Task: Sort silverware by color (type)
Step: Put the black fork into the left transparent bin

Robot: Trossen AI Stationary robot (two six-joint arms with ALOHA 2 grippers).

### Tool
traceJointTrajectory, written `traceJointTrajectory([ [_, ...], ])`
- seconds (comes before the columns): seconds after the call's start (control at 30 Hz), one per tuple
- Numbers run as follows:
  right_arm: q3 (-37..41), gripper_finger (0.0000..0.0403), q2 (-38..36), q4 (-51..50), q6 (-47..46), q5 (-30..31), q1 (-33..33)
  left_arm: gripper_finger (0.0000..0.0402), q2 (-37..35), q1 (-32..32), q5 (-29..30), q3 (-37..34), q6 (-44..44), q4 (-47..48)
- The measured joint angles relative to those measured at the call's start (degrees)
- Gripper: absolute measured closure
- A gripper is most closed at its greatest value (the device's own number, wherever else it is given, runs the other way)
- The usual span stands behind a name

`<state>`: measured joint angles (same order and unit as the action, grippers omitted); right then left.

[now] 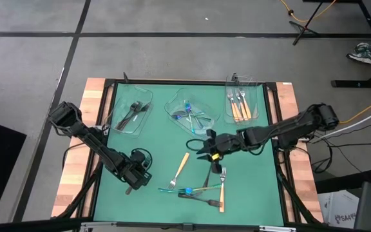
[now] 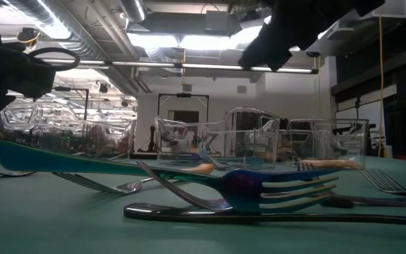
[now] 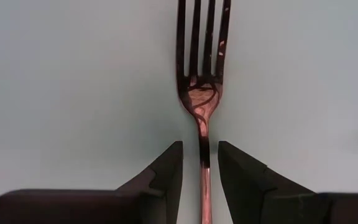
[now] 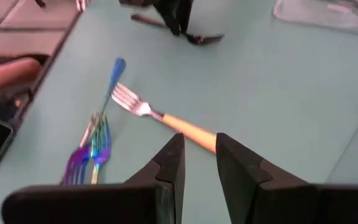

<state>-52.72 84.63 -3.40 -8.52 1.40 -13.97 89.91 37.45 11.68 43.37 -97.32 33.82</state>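
My left gripper [image 1: 134,177] is low over the table's near left part, open. Its fingers stand on either side of the handle of a dark fork [image 3: 202,93] that lies flat on the green mat, with a gap showing on both sides. My right gripper [image 1: 202,147] hangs above the mat's middle, open and holding nothing. Just past its fingers [image 4: 200,146] lies an orange-handled fork [image 4: 166,118]. Beyond that are iridescent blue-purple forks [image 4: 95,146]. More loose pieces lie near the table's near edge: an orange-handled fork [image 1: 182,165], a dark fork [image 1: 208,174] and blue pieces [image 1: 179,191].
Three clear trays stand along the far edge. The left tray [image 1: 118,122] holds dark forks, the middle tray [image 1: 172,106] blue ones, the right tray [image 1: 256,103] orange-handled ones. One of the two loose orange-handled forks [image 1: 223,187] and a dark fork [image 1: 198,198] lie near the front. Wooden strips [image 1: 76,174] border the mat.
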Motion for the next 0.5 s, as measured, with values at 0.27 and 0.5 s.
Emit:
traceJointTrajectory([
  [0.27,0.0,0.0322,2.8,0.1,-0.3,1.0,-1.9,0.0305,0.0,0.0,0.0,-0.1,0.0,0.1],
  [0.5,0.1,0.0322,6.2,0.3,-2.1,0.6,-2.2,0.0305,0.1,0.0,0.1,-0.1,0.0,0.1],
])
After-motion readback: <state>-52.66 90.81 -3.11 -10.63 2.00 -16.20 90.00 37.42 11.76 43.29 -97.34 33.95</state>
